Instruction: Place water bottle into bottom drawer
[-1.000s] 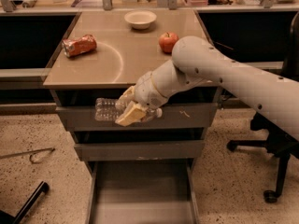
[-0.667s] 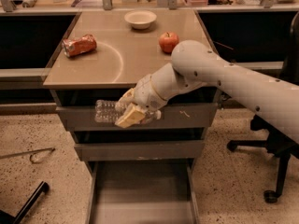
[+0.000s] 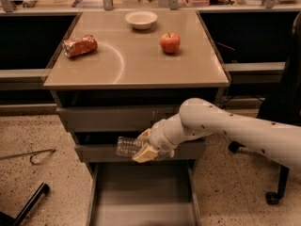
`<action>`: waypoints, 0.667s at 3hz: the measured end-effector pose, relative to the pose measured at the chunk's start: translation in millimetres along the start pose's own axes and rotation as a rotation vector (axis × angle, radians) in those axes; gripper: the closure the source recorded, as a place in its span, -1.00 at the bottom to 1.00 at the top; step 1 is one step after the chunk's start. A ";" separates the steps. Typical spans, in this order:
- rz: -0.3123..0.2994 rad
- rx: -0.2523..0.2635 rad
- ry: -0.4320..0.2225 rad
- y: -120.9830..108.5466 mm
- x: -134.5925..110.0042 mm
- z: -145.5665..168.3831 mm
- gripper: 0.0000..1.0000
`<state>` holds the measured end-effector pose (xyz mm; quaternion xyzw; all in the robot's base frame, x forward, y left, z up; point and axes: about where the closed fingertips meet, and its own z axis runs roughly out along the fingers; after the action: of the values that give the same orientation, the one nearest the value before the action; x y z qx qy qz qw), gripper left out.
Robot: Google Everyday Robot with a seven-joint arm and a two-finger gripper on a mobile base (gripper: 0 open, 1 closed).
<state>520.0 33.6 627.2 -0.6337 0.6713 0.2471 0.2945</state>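
My gripper [image 3: 143, 146] is shut on the water bottle [image 3: 128, 147], a small clear crinkled bottle held lying sideways with its free end pointing left. It hangs in front of the middle drawer's front, just above the back end of the bottom drawer [image 3: 141, 197]. The bottom drawer is pulled out toward the camera, a long grey tray with thin side walls and nothing visible inside. My white arm [image 3: 235, 131] reaches in from the right.
On the cabinet top [image 3: 136, 60] lie a crushed red can [image 3: 80, 45], a white bowl [image 3: 141, 19] and a red apple [image 3: 170, 42]. An office chair base [image 3: 273, 192] stands at the right. A dark bar [image 3: 28, 205] and a wire hook [image 3: 33, 157] lie on the floor at left.
My arm has lowered and moved slightly right with the bottle, from in front of the top drawer down to just above the open bottom drawer.
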 end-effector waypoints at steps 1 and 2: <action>0.042 0.078 0.013 -5.2 31.8 22.3 1.00; 0.042 0.078 0.013 -5.2 31.8 22.3 1.00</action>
<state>526.3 26.5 589.1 -0.6090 0.6955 0.2227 0.3095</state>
